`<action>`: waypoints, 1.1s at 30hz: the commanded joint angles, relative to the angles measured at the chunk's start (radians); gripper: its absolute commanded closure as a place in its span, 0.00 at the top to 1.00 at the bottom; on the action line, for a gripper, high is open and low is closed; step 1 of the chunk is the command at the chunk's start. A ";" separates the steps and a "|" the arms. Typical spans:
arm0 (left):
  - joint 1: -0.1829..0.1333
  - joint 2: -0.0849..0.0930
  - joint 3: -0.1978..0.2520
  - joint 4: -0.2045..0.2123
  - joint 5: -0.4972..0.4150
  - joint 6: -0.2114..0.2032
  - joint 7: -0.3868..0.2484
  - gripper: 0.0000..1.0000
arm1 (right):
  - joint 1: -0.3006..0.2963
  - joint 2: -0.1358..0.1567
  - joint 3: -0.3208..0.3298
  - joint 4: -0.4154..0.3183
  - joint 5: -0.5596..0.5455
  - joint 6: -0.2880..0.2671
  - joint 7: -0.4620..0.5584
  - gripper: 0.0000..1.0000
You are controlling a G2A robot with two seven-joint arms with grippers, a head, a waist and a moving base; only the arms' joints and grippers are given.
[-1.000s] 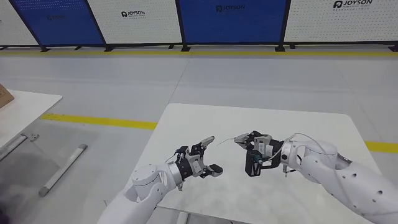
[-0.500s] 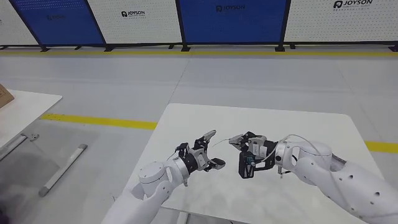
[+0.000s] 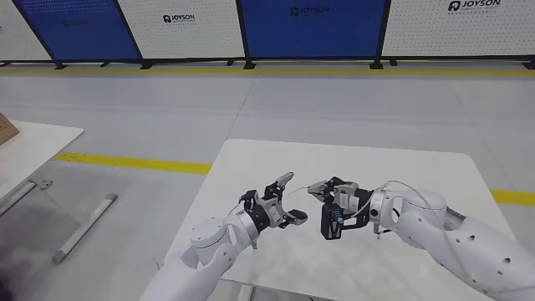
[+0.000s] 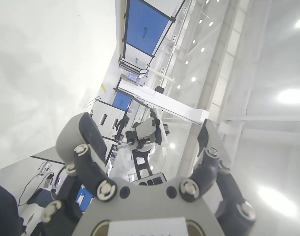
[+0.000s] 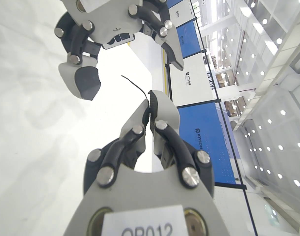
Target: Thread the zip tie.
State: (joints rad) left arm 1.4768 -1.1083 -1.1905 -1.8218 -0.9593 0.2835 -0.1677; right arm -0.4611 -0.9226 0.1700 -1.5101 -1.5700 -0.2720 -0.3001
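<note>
A thin dark zip tie (image 5: pixel 134 86) sticks out from between my right gripper's (image 5: pixel 149 102) fingers, which are shut on it. In the top view the zip tie (image 3: pixel 300 190) points from the right gripper (image 3: pixel 317 189) toward my left gripper (image 3: pixel 292 199). The left gripper (image 5: pixel 132 74) is open and faces the tie's free tip, with a small gap between them, above the white table (image 3: pixel 393 167). In the left wrist view my left gripper (image 4: pixel 146 131) stands open and empty, and the right gripper (image 4: pixel 140 136) shows farther off between its fingers.
Both grippers hover near the table's front left part. A second white table (image 3: pixel 33 146) stands to the left across the floor. Blue and white panel walls (image 3: pixel 309 12) line the back.
The left gripper has moved right, closer to the zip tie's tip. The right gripper shifted slightly left with the tie, then held still.
</note>
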 commanded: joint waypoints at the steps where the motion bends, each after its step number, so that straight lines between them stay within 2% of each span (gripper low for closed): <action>1: -0.006 -0.003 0.003 0.003 -0.009 -0.002 0.015 1.00 | 0.000 0.000 0.000 0.000 0.000 0.000 0.000 0.00; 2: -0.008 -0.003 0.004 0.005 -0.014 -0.002 0.019 1.00 | 0.000 0.000 0.000 0.000 0.000 0.000 0.000 0.00; 4: -0.011 -0.005 0.005 0.008 -0.032 0.007 0.023 0.89 | 0.000 0.000 0.000 0.000 0.000 0.000 0.000 0.00; 5: -0.013 -0.006 0.005 0.008 -0.036 0.011 0.023 0.87 | 0.000 0.000 0.000 0.000 0.000 0.000 0.000 0.00; 6: -0.014 -0.006 0.003 0.010 -0.042 0.011 0.024 0.78 | 0.000 0.000 0.000 0.000 0.000 0.000 0.000 0.00; 8: -0.016 -0.007 0.003 0.016 -0.045 0.009 0.026 0.48 | 0.000 0.000 0.000 0.000 0.000 0.000 0.000 0.00; 10: -0.018 -0.009 0.004 0.022 -0.050 0.007 0.031 0.43 | 0.000 0.000 0.000 0.000 0.000 0.000 0.000 0.00; 14: -0.019 -0.011 0.002 0.030 -0.056 0.004 0.031 0.26 | 0.000 0.000 0.000 0.000 0.000 0.000 0.000 0.00; 16: -0.019 -0.011 0.001 0.032 -0.053 0.008 0.030 0.22 | 0.000 0.000 0.000 0.000 0.000 0.000 0.000 0.00; 18: -0.019 -0.011 0.000 0.033 -0.054 0.008 0.034 0.13 | 0.000 0.000 0.000 0.000 0.000 0.000 0.000 0.00; 24: -0.014 -0.013 -0.002 0.026 -0.055 0.002 0.031 0.13 | 0.000 0.000 0.000 0.000 0.000 0.000 0.000 0.00; 28: -0.010 -0.013 -0.006 0.024 -0.054 -0.002 0.028 0.00 | 0.000 0.000 0.000 0.000 0.000 0.000 0.000 0.00; 33: -0.005 -0.014 -0.009 0.023 -0.050 -0.007 0.023 0.00 | 0.000 0.000 0.000 0.000 0.000 0.000 0.000 0.00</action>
State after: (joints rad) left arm 1.4706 -1.1222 -1.1989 -1.7982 -1.0109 0.2774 -0.1438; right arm -0.4611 -0.9226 0.1700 -1.5101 -1.5700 -0.2720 -0.3001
